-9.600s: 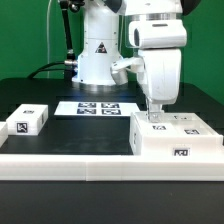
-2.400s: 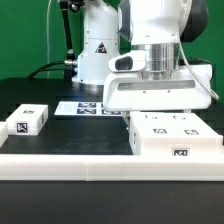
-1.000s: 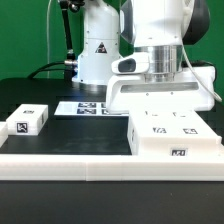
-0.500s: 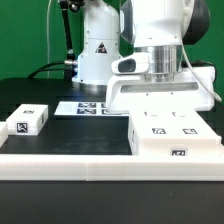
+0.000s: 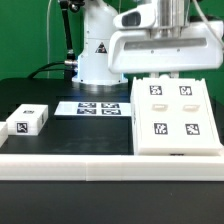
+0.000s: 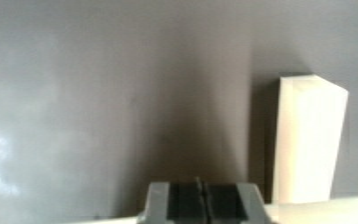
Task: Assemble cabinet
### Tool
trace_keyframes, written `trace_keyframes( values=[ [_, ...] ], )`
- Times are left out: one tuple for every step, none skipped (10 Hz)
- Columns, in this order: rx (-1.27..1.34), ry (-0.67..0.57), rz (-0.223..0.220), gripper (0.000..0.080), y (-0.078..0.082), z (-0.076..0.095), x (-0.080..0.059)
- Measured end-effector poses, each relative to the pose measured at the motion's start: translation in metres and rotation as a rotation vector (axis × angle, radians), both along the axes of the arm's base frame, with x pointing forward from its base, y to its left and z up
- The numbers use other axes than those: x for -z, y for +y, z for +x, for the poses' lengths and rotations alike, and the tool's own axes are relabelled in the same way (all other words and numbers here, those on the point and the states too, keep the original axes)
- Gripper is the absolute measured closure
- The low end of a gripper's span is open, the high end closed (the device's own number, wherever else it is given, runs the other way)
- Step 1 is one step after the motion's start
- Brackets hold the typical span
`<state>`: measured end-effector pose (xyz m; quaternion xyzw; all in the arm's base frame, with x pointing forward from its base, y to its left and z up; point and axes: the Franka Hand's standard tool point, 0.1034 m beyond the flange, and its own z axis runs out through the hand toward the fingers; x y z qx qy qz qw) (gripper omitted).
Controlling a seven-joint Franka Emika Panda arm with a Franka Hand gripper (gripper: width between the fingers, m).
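The cabinet (image 5: pixel 175 115), a large white box with square tags and two oval handles on its face, stands tipped up at the exterior view's right, with its tagged face turned toward the camera. My gripper (image 5: pixel 168 74) is right above its upper edge. The fingertips are hidden behind the hand and that edge. In the wrist view the gripper (image 6: pixel 206 202) has its jaws almost together with only a thin dark line between them. Beyond them are a blurred grey surface and a white slab (image 6: pixel 306 140).
A small white tagged block (image 5: pixel 28 121) lies at the exterior view's left. The marker board (image 5: pixel 95 108) lies flat in front of the robot base (image 5: pixel 95 55). A low white rail (image 5: pixel 60 160) runs along the near edge of the black table.
My hand has risen. The cabinet's far edge has come up with it, so the tagged top face has tipped toward the camera and looks much taller than half a second ago.
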<state>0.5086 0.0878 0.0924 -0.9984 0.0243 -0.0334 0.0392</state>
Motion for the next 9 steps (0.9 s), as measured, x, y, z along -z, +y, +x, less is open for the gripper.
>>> trace_keyframes(
  values=[
    [-0.002, 0.005, 0.003, 0.0798, 0.001, 0.006, -0.014],
    [-0.002, 0.001, 0.003, 0.0798, 0.001, 0.006, -0.013],
    [-0.002, 0.003, 0.003, 0.0798, 0.001, 0.005, -0.013],
    [-0.002, 0.003, 0.003, 0.0798, 0.001, 0.005, -0.013],
    [-0.002, 0.003, 0.003, 0.0798, 0.001, 0.005, -0.013],
    [-0.009, 0.001, 0.001, 0.0798, 0.0, 0.006, -0.013],
    [-0.01, 0.0, 0.001, 0.0798, -0.001, 0.007, -0.017],
    [-0.012, 0.0, 0.003, 0.0798, 0.0, 0.012, -0.025],
    [-0.014, 0.005, 0.004, 0.0798, 0.001, 0.017, -0.031]
  ],
)
